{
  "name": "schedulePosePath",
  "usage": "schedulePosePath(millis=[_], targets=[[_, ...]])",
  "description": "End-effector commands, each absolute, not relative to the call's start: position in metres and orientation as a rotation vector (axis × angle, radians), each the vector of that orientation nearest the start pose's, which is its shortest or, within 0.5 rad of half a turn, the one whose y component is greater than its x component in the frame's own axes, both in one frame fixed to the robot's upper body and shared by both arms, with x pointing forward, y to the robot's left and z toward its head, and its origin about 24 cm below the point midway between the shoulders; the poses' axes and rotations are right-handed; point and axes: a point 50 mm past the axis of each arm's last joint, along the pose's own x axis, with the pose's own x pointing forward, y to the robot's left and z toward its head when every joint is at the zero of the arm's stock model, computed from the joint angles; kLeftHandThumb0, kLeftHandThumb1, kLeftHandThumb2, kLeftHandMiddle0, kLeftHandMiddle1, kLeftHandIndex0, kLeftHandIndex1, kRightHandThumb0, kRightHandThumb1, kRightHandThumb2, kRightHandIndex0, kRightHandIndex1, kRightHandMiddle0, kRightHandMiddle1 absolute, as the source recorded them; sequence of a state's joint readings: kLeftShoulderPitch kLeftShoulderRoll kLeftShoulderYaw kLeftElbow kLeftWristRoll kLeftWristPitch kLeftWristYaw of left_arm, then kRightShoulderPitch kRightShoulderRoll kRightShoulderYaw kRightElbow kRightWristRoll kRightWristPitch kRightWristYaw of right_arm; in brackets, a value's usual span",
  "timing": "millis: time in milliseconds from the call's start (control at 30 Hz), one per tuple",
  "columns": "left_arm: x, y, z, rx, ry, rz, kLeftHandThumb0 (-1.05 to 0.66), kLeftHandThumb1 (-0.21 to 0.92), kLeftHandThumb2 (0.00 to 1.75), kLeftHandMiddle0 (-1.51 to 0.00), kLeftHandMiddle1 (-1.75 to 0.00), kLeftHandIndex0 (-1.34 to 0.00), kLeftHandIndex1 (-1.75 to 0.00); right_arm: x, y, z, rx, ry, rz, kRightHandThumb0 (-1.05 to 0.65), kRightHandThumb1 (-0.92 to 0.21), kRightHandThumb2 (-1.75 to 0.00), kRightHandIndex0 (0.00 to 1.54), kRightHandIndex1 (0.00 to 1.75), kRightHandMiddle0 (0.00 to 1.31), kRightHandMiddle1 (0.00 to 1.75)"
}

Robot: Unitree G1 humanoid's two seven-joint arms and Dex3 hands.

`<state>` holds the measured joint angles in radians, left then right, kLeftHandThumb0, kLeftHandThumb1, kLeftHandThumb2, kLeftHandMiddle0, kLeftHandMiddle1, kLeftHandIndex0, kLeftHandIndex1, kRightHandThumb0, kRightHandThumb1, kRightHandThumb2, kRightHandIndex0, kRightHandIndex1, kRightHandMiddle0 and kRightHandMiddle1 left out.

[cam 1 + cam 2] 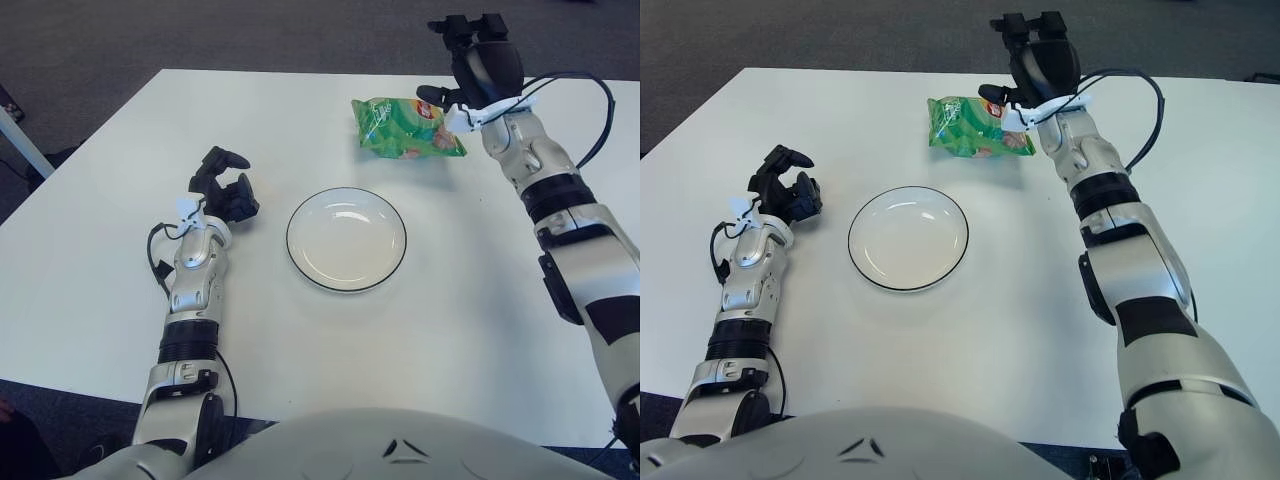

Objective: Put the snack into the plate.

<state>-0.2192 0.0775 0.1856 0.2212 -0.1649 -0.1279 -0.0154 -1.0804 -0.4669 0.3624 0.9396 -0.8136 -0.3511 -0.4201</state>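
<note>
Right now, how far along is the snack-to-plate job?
Nothing is done: the plate holds nothing and the snack lies on the table behind it. In hand: the right hand is above the bag's right end, no grip visible. Left: grasp, carry, drop. The left hand shows left of the plate.

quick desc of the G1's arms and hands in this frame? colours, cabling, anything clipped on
Both arms are silver-grey shells with black joint bands. The left hand and right hand are black, three-fingered. A white clip or tag sits at each wrist. A black cable loops out beside the left forearm; a longer black cable arcs from the right wrist round the right forearm.
</note>
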Motion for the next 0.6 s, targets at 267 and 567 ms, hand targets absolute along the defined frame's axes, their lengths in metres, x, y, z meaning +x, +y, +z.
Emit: schedulePosePath(millis=[267,567], targets=[[0.270,0.193,0.021,-0.111,0.026,0.182,-0.51,0.26,1.40,-1.39,-1.75,-0.67,-1.75,0.412,-0.135,0.216,-1.427,-0.660,0.018,-1.05,-0.92,-0.92,0.00,0.48,0.00,0.50],[0.269,0.196,0.021,-0.150,0.018,0.158,-0.50,0.28,1.37,-1.38,-1.75,-0.65,-1.75,0.415,-0.130,0.206,-1.444,-0.596,0.044,-1.05,-0.92,-0.96,0.00,0.61,0.00,0.56]])
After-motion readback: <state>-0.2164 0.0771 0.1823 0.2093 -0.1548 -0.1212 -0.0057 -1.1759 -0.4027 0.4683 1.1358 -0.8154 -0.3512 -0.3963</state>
